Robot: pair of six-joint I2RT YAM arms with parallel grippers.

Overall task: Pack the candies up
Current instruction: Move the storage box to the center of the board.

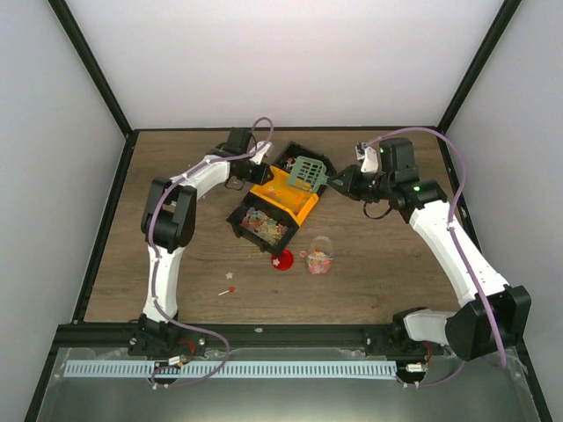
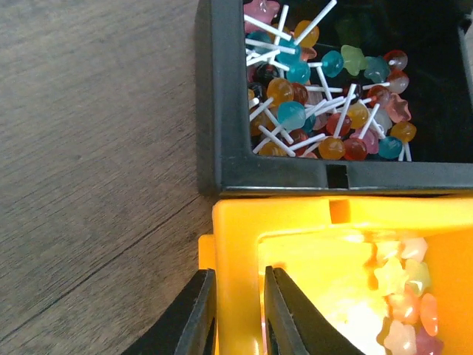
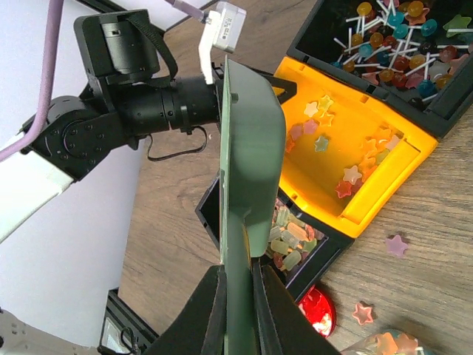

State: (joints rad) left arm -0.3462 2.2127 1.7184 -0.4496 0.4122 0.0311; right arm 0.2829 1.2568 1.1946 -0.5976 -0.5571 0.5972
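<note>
This is looking like a robotics lab test cell, not a home. Plain white panels (image 1: 281,61) are closing in a wood-grain tabletop (image 1: 176,255) at nine, twelve and three o'clock, with black frame posts (image 1: 92,66) running up the corners. A white robot arm (image 1: 163,255) is standing bolted at seven o'clock and another arm (image 1: 462,255) at five, purple cables (image 1: 456,180) looping along them, beside a slotted metal strip (image 1: 229,369) at six.

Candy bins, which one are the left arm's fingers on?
The yellow bin, holding star candies: its wall sits between the left fingers. The black lollipop bin beside it is not gripped.
</note>
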